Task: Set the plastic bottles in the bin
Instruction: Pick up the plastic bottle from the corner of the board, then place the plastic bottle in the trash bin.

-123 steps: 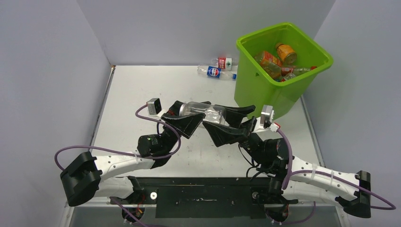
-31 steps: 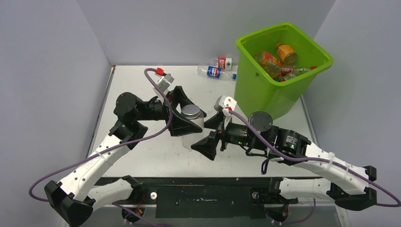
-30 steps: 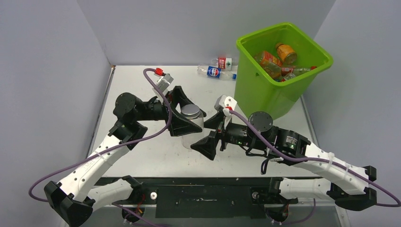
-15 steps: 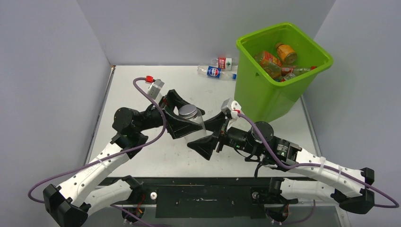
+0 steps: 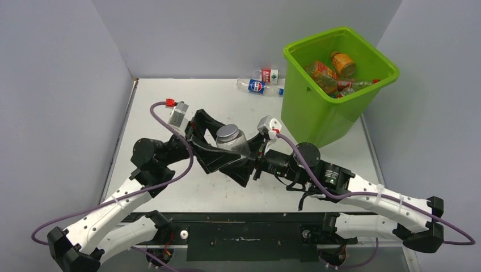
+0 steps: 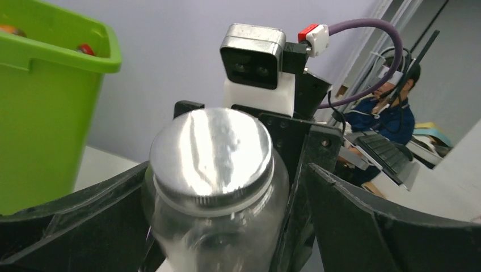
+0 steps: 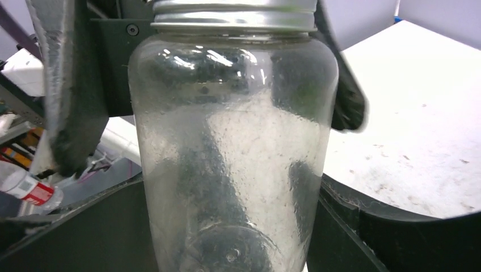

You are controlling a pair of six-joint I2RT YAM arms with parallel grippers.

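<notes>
Clear jar (image 5: pixel 230 139) in right tool (image 5: pixel 243 157), bin (image 5: pixel 317 113) at far-right edge of table (image 5: pixel 170 102)

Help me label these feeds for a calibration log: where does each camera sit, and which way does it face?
Top external: above and behind the bases, looking down on the grey table; both arms show, meeting at a clear jar with a silver lid.
Left wrist: on the left arm, looking across the jar toward the lime-green plastic bin; its black fingers show below.
Right wrist: on the right arm, side-on to the jar; its fingers show below.
Shared: all three see the jar.
</notes>
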